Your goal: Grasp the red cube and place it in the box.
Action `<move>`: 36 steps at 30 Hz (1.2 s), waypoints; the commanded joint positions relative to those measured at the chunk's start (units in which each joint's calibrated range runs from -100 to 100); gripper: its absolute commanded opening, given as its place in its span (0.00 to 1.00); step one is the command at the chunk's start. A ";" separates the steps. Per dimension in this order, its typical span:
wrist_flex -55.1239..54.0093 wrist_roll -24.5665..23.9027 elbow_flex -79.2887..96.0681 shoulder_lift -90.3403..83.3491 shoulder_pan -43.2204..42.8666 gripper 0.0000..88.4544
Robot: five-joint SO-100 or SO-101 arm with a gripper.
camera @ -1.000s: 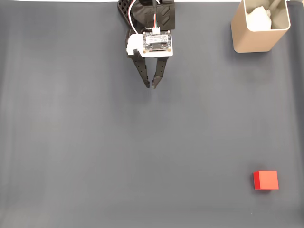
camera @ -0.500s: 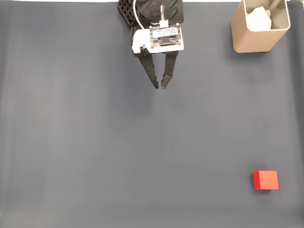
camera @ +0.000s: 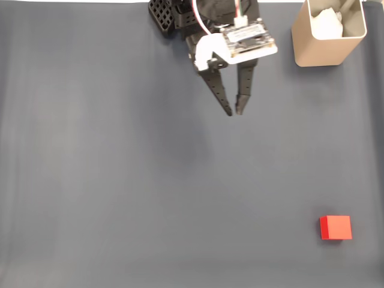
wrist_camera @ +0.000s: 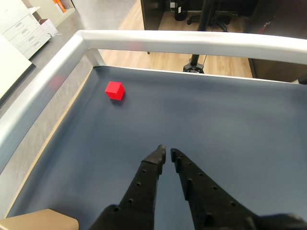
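Plenty of bare mat (camera: 120, 180) around red cube (camera: 335, 227), near lower right edge, well apart from box (camera: 327, 42); gripper (camera: 234, 112) left of box, fingers nearly together.

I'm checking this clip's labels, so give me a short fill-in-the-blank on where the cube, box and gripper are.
1. In the fixed view the cube lies on the mat near the bottom ____ corner.
2. The gripper holds ____.
3. The box stands at the top ____ of the fixed view.
4. The cube's colour is ____.

Missing words: right; nothing; right; red.
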 commanded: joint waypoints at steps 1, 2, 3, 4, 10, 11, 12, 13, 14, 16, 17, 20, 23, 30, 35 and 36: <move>0.87 0.39 -7.37 4.33 -2.29 0.01; 1.03 0.44 -8.83 5.80 -2.93 0.01; 1.44 0.59 -10.20 7.10 -3.57 0.01; 2.10 0.68 -11.94 8.57 -4.35 0.01; 4.64 0.49 -21.33 16.81 -8.26 0.01; 5.21 0.49 -22.79 18.19 -8.83 0.01; 5.54 0.49 -24.25 19.58 -9.25 0.01; 5.71 0.59 -25.90 21.14 -9.61 0.01; 6.03 0.59 -27.72 22.87 -9.82 0.01; 6.44 0.73 -31.83 26.77 -10.10 0.01; 6.69 0.83 -34.11 28.85 -10.25 0.01; 7.02 1.17 -41.22 35.00 -10.46 0.01; 7.51 1.47 -48.25 41.16 -10.67 0.01; 7.75 1.71 -59.02 51.38 -11.60 0.01; 7.75 1.86 -63.12 56.32 -11.74 0.01; 7.75 2.00 -64.13 57.79 -11.74 0.01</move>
